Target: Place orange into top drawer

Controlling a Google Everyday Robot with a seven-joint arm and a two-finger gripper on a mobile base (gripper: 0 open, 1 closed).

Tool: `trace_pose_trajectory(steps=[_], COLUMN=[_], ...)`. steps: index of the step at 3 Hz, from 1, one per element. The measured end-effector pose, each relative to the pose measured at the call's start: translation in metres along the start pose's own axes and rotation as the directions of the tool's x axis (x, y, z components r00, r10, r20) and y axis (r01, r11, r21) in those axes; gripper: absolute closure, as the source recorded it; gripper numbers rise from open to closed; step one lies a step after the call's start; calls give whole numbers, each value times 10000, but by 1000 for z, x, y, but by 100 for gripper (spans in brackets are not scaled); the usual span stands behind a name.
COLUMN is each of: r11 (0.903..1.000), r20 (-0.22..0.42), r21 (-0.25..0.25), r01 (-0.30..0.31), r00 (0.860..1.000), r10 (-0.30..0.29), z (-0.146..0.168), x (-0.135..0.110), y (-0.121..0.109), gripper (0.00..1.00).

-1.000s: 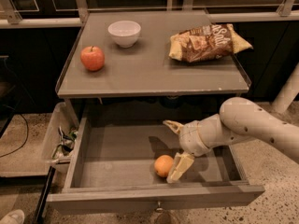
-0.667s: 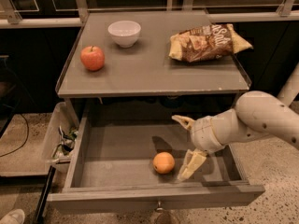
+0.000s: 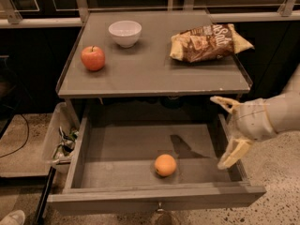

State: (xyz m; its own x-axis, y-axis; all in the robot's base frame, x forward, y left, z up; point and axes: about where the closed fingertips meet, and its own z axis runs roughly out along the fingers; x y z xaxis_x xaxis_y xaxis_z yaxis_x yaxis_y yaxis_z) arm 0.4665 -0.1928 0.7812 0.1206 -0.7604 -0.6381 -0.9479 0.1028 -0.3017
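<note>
The orange (image 3: 165, 165) lies on the flat grey bottom of the open top drawer (image 3: 122, 146), near its front, a little right of centre. Nothing holds it. My gripper (image 3: 226, 130) hangs open and empty above the drawer's right wall, to the right of the orange and well apart from it. One cream fingertip (image 3: 220, 101) points up and left, the other (image 3: 229, 158) points down at the drawer's right front corner. The drawer's small knob (image 3: 159, 209) shows on its front panel.
On the grey tabletop (image 3: 154, 71) above the drawer stand a red apple (image 3: 93, 58), a white bowl (image 3: 124, 33) and a brown chip bag (image 3: 208, 42). A white bin (image 3: 60, 139) with litter sits left of the drawer on the speckled floor.
My gripper has moved right and up, away from the orange, out over the drawer's right wall. The orange stays on the drawer bottom.
</note>
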Motion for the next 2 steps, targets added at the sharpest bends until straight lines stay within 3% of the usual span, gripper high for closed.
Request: trace_pose_trajectory(steps=[1,2], r11=[9974,9956], r20=[-218,-224], r21=[710,904], r01=[143,258], r00=[9997,9995], r10=[-128,-238], z=[-57,-65], x=[18,13], y=[-24,-33], gripper=[0,0])
